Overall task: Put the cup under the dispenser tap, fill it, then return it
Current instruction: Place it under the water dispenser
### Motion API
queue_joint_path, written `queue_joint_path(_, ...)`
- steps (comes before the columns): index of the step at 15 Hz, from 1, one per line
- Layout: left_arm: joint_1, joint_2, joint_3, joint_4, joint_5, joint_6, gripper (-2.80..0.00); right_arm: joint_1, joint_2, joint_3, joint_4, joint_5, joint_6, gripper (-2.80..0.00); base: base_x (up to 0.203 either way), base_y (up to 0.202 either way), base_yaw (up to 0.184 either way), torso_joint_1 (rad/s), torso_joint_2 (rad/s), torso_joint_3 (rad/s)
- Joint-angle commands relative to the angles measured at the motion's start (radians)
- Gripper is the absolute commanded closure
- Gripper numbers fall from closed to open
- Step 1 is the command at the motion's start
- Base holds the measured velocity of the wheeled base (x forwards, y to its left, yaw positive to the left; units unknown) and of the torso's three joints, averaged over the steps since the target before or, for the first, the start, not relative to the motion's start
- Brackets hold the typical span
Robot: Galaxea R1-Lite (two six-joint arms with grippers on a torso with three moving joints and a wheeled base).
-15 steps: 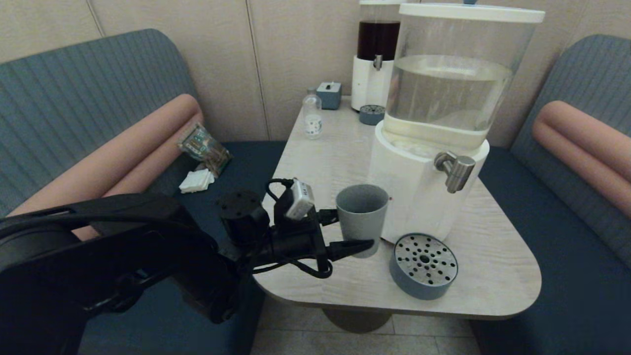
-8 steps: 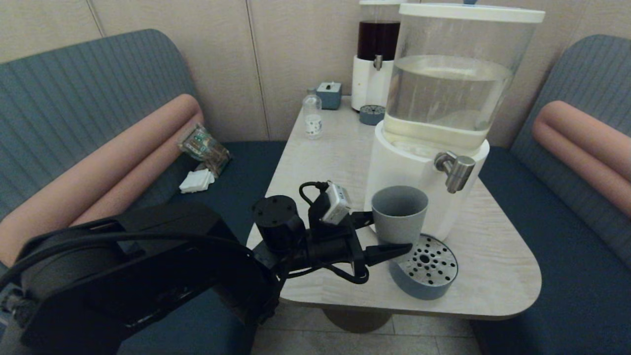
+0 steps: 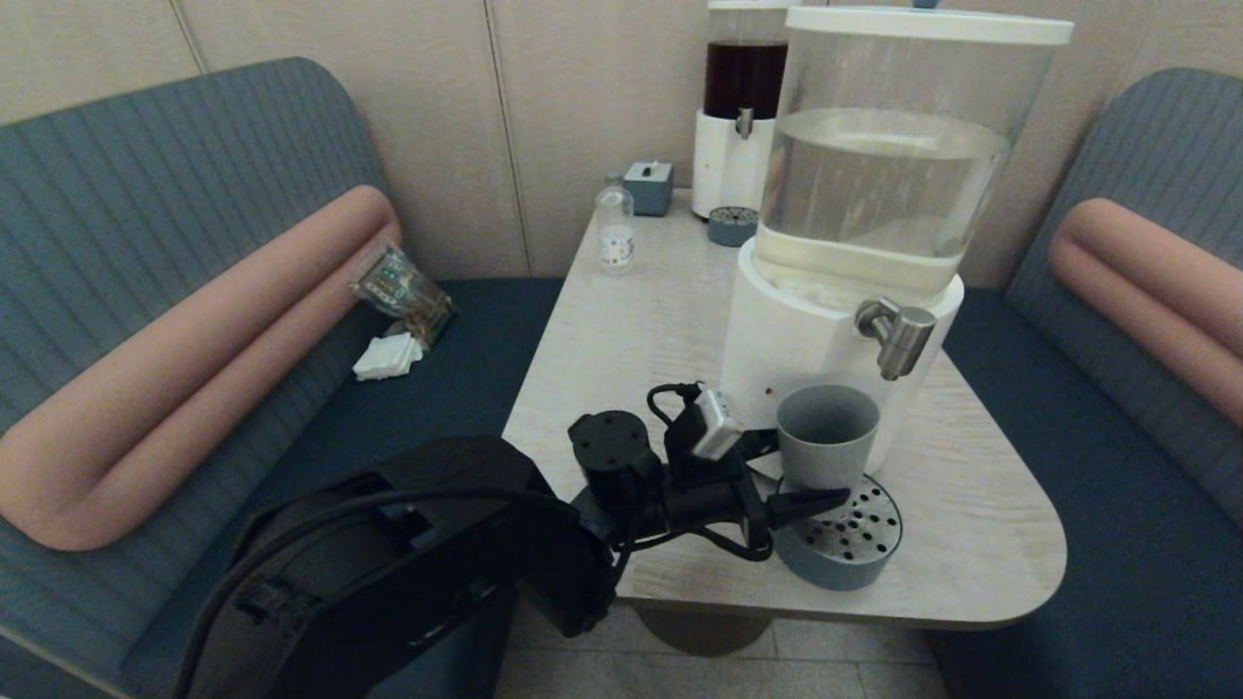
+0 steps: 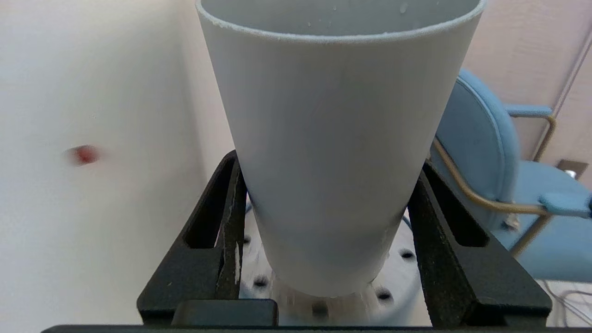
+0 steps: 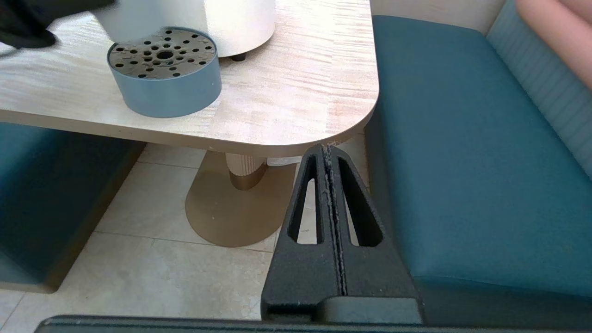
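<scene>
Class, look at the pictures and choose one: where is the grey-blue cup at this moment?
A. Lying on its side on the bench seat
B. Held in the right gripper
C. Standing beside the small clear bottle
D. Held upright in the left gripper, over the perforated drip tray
D: the left gripper clamps the cup upright over the drip tray, near the dispenser tap.

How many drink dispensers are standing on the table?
2. The large dispenser with clear liquid stands near the table's front right, behind the cup. The smaller dispenser with dark liquid stands at the far edge, by the wall.
</scene>
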State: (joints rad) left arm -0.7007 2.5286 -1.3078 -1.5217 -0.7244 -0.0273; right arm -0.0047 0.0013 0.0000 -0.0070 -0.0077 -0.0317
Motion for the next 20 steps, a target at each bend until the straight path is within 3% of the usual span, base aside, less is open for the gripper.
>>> queue_joint_path(1,-0.016,0.074,-0.059,-0.008,-0.001,-0.005,0.0,0.0,0.0,0.0,0.0,0.0,-0.001,0.0,0.0,0.0,0.0,0.0,0.0,0.0)
queue_joint_path(12,-0.031,0.142,-0.174,-0.008,0.032,-0.032,0.0,0.0,0.0,0.0,0.0,0.002,-0.001,0.0,0.0,0.0,0.0,0.0,0.0,0.0)
queue_joint_path(13,-0.033,0.142,-0.174,-0.008,0.034,-0.033,-2.8,0.0,0.0,0.0,-0.001,0.0,-0.001,0.0,0.0,0.0,0.0,0.0,0.0,0.0)
queue_joint_path(20,-0.033,0.133,-0.183,-0.008,0.056,-0.037,-2.8,0.0,0.0,0.0,-0.001,0.0,-0.001,0.0,0.0,0.0,0.0,0.0,0.0,0.0)
